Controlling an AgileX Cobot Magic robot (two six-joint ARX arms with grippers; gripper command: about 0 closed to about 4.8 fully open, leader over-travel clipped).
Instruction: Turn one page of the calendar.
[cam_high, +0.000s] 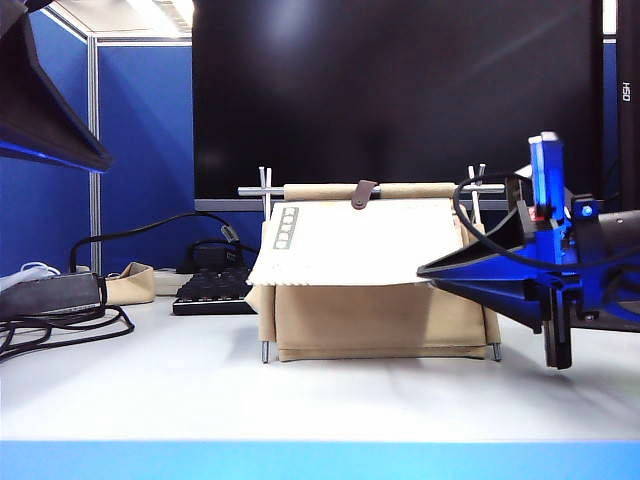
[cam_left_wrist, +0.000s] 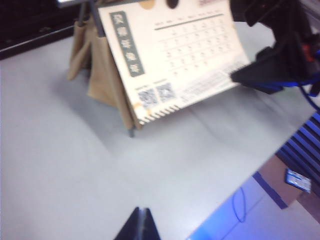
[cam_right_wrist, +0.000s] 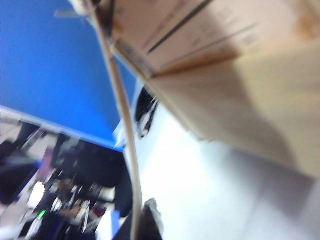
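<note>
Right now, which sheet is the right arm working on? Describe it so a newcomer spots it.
In front of the big dark monitor stands the beige calendar. Its front sheet, the page, is lifted outward, the right gripper shut on its lower corner. It bears a grey vertical character strip.

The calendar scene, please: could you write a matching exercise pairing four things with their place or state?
1. page
2. right gripper
3. left gripper
4. black keyboard

A. shut above bare table, away from the calendar
B. shut on the sheet's lower corner
C. lifted off the stand, bottom edge raised
D. behind the stand, at its left

Pairs: 1-C, 2-B, 3-A, 4-D
</note>
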